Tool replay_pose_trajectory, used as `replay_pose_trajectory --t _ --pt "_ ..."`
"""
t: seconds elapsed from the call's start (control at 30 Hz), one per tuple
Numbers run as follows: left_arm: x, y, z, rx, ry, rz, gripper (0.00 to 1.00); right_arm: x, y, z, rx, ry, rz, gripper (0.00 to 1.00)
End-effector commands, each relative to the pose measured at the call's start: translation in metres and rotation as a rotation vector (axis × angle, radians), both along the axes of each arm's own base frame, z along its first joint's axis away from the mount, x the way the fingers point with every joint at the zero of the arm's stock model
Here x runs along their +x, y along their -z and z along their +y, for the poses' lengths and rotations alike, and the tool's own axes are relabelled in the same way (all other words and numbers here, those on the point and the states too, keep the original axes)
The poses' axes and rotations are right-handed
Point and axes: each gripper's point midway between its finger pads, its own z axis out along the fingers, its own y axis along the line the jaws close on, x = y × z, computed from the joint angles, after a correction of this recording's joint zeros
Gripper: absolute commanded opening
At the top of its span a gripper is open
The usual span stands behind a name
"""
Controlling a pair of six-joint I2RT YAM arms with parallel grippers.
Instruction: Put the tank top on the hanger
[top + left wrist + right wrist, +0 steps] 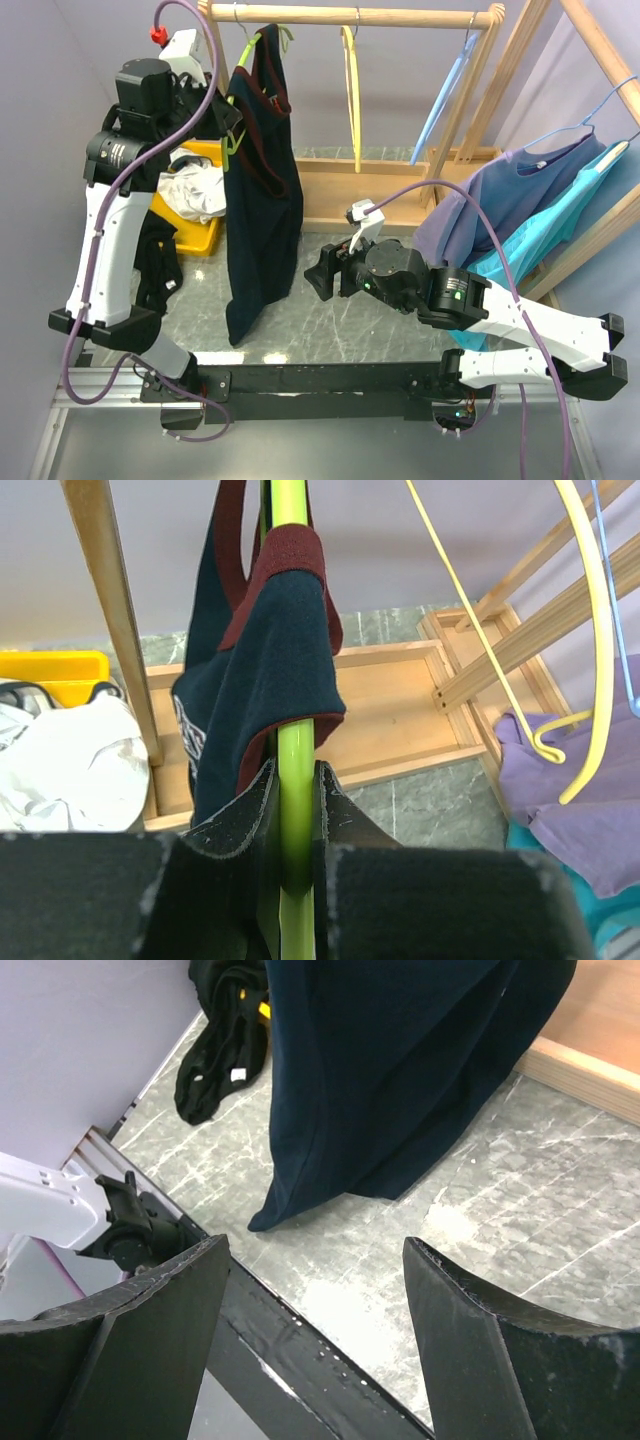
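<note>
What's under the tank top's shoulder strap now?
The lime-green hanger passes beneath the tank top, with the left end effector clamped on it below. The covered stretch is hidden.

Lilac walls (40, 100), marbled tabletop (330, 330), wooden rack (400, 17)

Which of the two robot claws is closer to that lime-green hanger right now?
Left. The left gripper is shut on the hanger, gripping its green bar. The right gripper is open, high over the table beside the tank top, well clear of the hanger.
</note>
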Motion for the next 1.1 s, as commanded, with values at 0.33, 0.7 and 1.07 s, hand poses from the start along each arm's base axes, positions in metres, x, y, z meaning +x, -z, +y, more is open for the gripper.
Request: replay_pose_trajectory --t 0.33,0.7,1.07 --pt "0.009 -0.025 -0.010 -0.123 0.090 -0.106 0.01 0.002 -0.015 0.011 0.059 0.002 0.003 0.77" --pt "-0.031 -0.033 0.014 -0.130 0.021 -0.185 0.75 0.004 -0.002 0.009 0.036 0.020 0.009 0.78" --pt "-0.115 0.012 0.069 -0.313 -0.203 -0.217 0.99 0.003 0.017 0.006 0.038 0.027 0.020 0.85"
